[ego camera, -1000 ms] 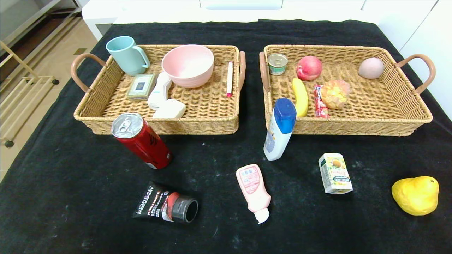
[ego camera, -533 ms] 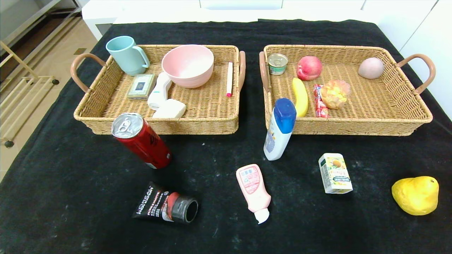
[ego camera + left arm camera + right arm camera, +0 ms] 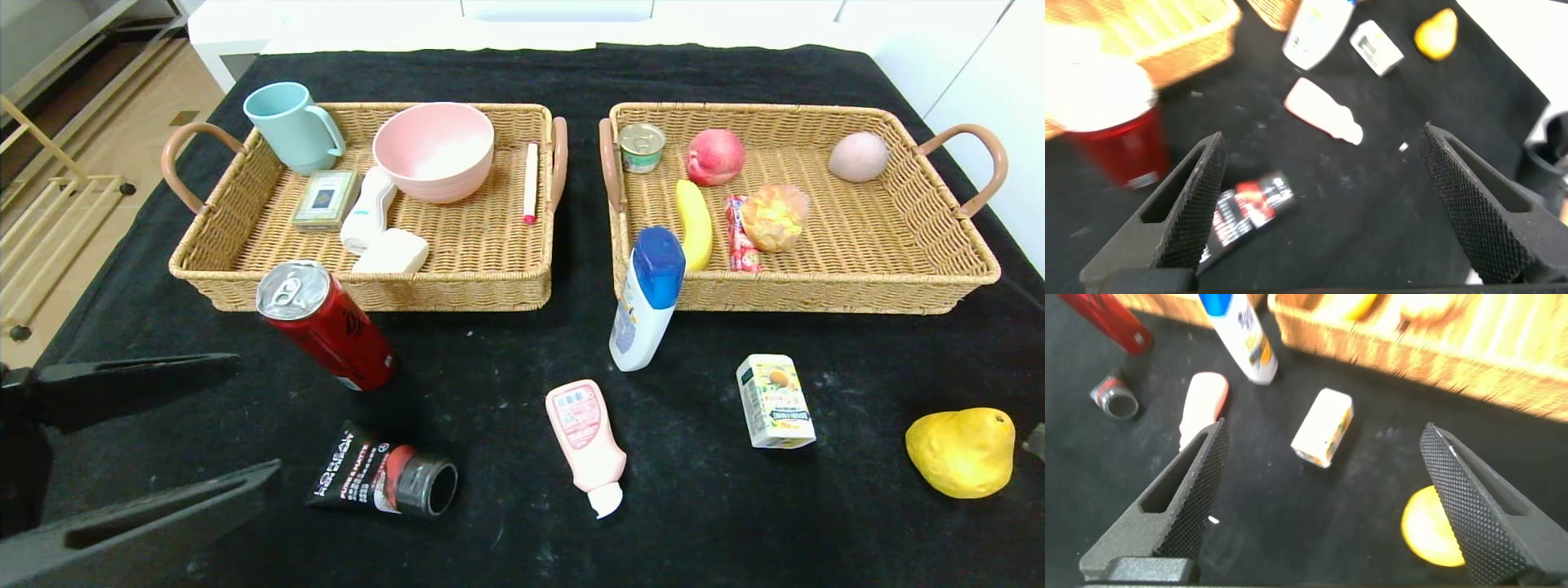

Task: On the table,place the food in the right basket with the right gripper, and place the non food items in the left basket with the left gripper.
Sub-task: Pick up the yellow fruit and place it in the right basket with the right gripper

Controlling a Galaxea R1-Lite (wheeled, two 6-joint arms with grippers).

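Note:
On the black table [image 3: 506,359] a red can [image 3: 326,327] and a white bottle with blue cap [image 3: 647,298] stand before the left basket [image 3: 482,287] and right basket [image 3: 816,292]. Nearer lie the black tube [image 3: 384,480], pink squeeze bottle [image 3: 586,441], juice carton [image 3: 775,400] and pear [image 3: 962,452]. My left gripper [image 3: 253,416] is open at the lower left, beside the tube [image 3: 1245,214], which lies near one finger. My right gripper [image 3: 1324,429] is open above the table, with the carton [image 3: 1323,426] and the pear [image 3: 1433,527] below it.
The left basket holds a teal mug [image 3: 292,126], a pink bowl [image 3: 434,151] and small items. The right basket holds a banana [image 3: 694,222], a peach [image 3: 715,157], a tin [image 3: 642,147] and snacks. The table's left edge drops to the floor.
My left gripper has come into the head view at the lower left. A sliver of the right gripper now shows at the right edge, by the pear. The objects have not moved.

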